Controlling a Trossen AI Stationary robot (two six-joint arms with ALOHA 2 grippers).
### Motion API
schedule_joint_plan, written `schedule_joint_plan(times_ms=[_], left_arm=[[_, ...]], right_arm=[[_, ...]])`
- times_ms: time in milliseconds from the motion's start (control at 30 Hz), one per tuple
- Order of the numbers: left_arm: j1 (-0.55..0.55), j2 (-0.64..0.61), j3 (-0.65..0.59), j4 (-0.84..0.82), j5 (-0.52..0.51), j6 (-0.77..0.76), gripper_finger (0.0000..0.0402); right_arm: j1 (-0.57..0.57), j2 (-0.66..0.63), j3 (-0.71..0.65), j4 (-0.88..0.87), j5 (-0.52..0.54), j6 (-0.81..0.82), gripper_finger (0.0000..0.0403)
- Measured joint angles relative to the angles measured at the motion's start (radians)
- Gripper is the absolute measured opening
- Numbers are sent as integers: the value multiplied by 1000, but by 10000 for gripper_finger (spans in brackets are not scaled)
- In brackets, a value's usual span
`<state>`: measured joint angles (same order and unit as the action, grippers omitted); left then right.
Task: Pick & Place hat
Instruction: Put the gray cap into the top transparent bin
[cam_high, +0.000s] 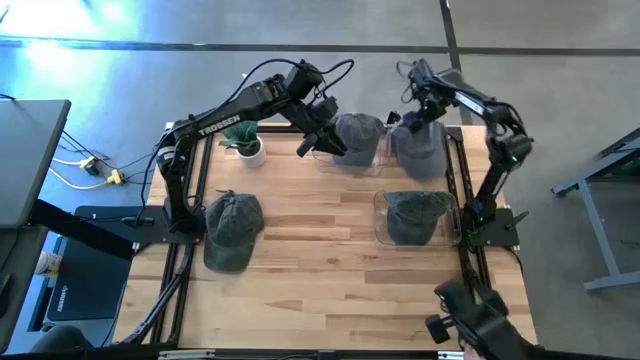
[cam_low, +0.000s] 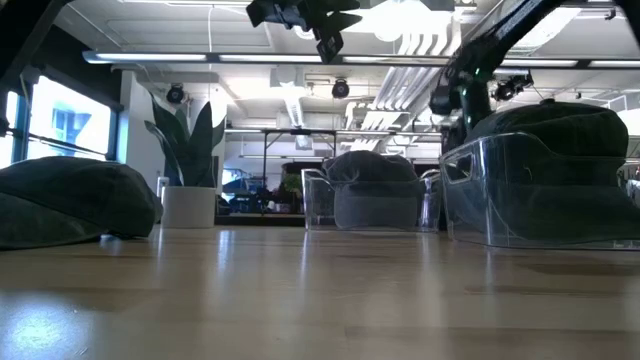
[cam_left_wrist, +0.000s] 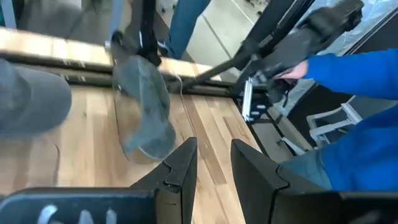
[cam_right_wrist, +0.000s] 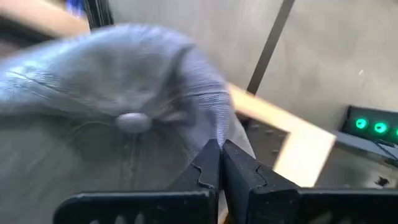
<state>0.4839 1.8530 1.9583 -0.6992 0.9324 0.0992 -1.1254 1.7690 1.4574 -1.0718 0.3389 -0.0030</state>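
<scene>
Four grey hats are shown on the worktop (cam_high: 320, 250): one held at the far right edge (cam_high: 420, 148), one in the far clear bin (cam_high: 358, 135), one in the near clear bin (cam_high: 416, 215), and a loose hat (cam_high: 232, 228) lying bare at the near left. The hat at the far right is seen in the right wrist view with its crown fabric pinched between the closed jaws of the right gripper (cam_right_wrist: 221, 163), beside the far bin rather than clearly inside any container. The left gripper (cam_left_wrist: 213, 163) is held above the far bin with its jaws parted and nothing between them. A potted plant (cam_high: 248, 142) stands at the far left. Two hats are judged placed, one in hand, and the loose hat yet to be picked.
</scene>
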Motion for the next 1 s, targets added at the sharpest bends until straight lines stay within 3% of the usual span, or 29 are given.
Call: schedule_joint_plan(times_ms=[167, 433, 633, 833, 1000], left_arm=[[0, 0, 0, 148, -22, 0, 94], [8, -12, 1, 415, -85, 6, 94], [7, -12, 1, 596, -146, 173, 103], [-1, -12, 1, 674, -275, 273, 176], [-18, -1, 1, 678, -485, 290, 261]], right_arm=[[26, -212, 0, 9, -2, 64, 2], [92, -509, 1, 101, -278, 196, 1], [161, -629, 1, 237, -445, 278, 1], [240, -664, 1, 376, -578, 340, 0], [319, -662, 1, 454, -616, 355, 0]])
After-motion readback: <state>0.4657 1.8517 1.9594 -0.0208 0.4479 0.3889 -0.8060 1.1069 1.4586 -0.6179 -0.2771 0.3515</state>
